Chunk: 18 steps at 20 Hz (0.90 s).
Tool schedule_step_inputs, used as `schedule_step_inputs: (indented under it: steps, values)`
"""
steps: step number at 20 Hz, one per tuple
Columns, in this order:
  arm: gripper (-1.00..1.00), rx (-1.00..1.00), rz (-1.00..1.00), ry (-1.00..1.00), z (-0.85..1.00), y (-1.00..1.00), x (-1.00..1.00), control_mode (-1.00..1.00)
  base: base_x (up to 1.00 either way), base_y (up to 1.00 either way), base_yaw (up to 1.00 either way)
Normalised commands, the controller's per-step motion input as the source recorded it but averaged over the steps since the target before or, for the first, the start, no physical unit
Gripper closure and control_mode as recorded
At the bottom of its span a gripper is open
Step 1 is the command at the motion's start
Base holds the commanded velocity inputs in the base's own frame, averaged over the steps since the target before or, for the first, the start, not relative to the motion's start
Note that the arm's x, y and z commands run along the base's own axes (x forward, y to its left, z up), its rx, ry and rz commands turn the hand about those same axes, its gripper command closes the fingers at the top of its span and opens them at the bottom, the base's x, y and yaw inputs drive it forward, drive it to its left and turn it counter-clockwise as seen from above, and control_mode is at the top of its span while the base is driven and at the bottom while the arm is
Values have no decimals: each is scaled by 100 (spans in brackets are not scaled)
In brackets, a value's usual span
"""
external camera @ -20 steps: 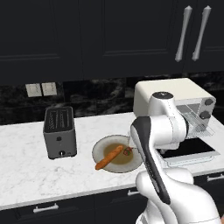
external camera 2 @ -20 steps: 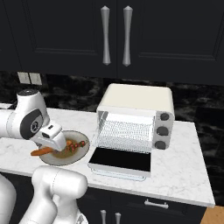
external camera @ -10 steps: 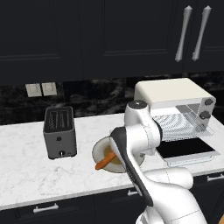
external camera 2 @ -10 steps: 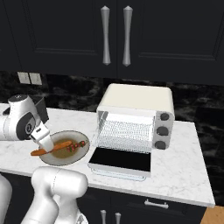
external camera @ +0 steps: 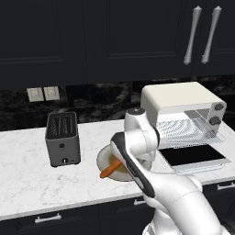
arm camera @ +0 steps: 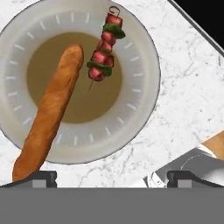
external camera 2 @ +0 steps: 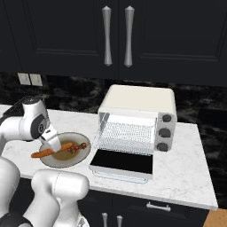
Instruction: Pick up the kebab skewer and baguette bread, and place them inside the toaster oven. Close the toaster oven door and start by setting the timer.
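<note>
On a round white plate lie the baguette bread and the kebab skewer, side by side and apart. My gripper hovers above the plate's near edge, open, with nothing between its fingers. From the right base, the gripper hangs over the baguette bread, with the kebab skewer to its right. The toaster oven stands right of the plate, and the toaster oven door lies folded down flat. The left base view shows the baguette bread poking out from behind my arm.
A grey two-slot toaster stands left of the plate. The toaster oven with its lowered door takes up the counter's right side. Dark knobs run down the oven's right side. Upper cabinets hang overhead.
My arm has swung left and settled over the plate. The jaws have stayed open. The baguette bread and kebab skewer have not moved.
</note>
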Motion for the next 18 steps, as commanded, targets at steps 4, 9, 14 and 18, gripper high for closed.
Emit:
schedule_step_inputs:
  steps: [4,9,14,18]
  values:
    - [-100,0,0,11,-28,25,17,-100,0,0,0]
    - [-100,0,0,5,-24,11,19,-100,0,0,0]
    - [-100,0,0,4,-25,7,20,-100,0,0,0]
    - [-100,0,0,0,-31,11,24,-100,0,0,0]
